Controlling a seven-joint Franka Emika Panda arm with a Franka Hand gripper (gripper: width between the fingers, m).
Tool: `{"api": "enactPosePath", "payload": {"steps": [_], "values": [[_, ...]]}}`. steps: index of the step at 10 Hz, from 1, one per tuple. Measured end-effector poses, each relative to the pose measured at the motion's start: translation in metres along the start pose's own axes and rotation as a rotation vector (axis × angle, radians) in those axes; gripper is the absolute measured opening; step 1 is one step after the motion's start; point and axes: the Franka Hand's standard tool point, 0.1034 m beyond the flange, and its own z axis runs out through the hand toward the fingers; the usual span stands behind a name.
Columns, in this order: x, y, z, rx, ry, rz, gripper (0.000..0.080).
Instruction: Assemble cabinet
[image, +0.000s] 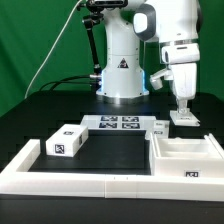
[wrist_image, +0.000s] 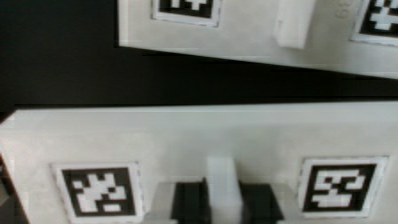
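Note:
My gripper (image: 183, 107) hangs at the exterior view's right, behind the open cabinet body (image: 186, 156). It is shut on a small white panel piece (image: 186, 118) low over the black table. In the wrist view my gripper (wrist_image: 219, 196) shows two dark fingers (wrist_image: 185, 203) pinching a thin white ridge of that panel (wrist_image: 196, 140). The panel carries a tag on each side of the ridge. Whether it rests on the table I cannot tell. A white block (image: 64, 141) with tags lies at the exterior view's left.
The marker board (image: 118, 123) lies in front of the robot's base (image: 122, 80). A long low white border frame (image: 90, 186) runs along the front and left. Another tagged white surface (wrist_image: 231, 35) lies just beyond the held panel in the wrist view.

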Motion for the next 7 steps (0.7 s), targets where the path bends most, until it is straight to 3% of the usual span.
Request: {"api": "enactPosePath", "payload": {"steps": [3,7], "values": [[-0.008,0.004,0.002,0.004,-0.005,-0.007,0.0068],[-0.020,0.054,-0.002,0.012,-0.034,0.037,0.0068]]}}
